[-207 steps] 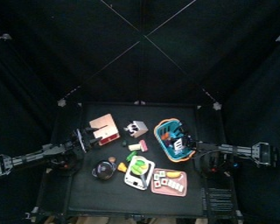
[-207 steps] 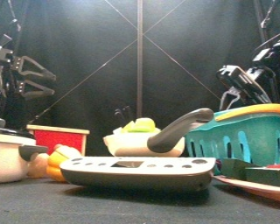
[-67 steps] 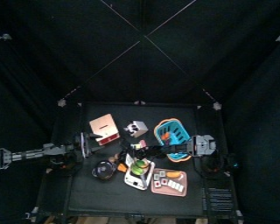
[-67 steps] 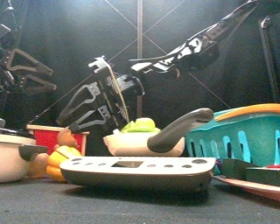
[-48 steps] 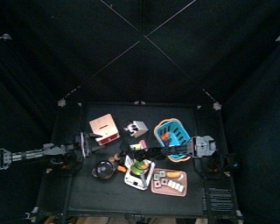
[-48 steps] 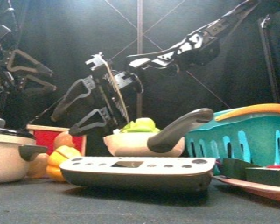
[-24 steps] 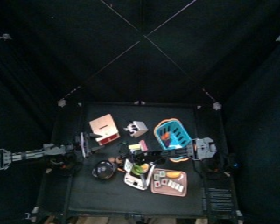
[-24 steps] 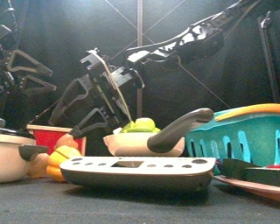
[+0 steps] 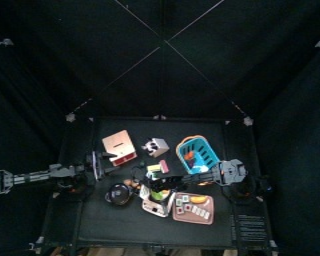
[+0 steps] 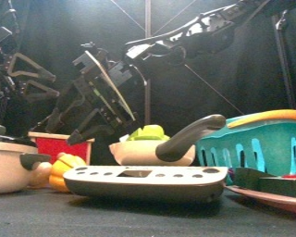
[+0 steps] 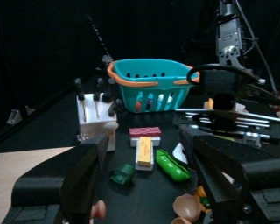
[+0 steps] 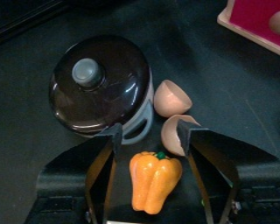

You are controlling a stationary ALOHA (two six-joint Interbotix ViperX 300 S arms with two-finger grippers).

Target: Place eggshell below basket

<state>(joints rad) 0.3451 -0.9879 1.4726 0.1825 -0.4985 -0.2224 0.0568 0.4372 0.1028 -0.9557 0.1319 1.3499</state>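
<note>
The approach is under way: the right gripper (image 12: pixel 149 144), jaws spread wide and empty, hangs over the eggshell (image 12: pixel 177 133) left of the table's middle, beside a lidded black pot (image 12: pixel 101 80). Next it must descend and close. The teal basket (image 9: pixel 198 153) near the right edge holds a few items. The left gripper (image 11: pixel 146 175) rests open.

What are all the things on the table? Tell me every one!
basket: one, teal with an orange rim, back right.
eggshell halves: two, tan, beside the pot.
pot: one, white with a dark lid, front left.
pepper: one, orange, near the eggshell halves.
box: one, pink, back left.
tray: one, pink, front right.
scale: one, grey, front middle.
left gripper: black, jaws open, left side.
right gripper: black, jaws open, over eggshell halves.
</note>
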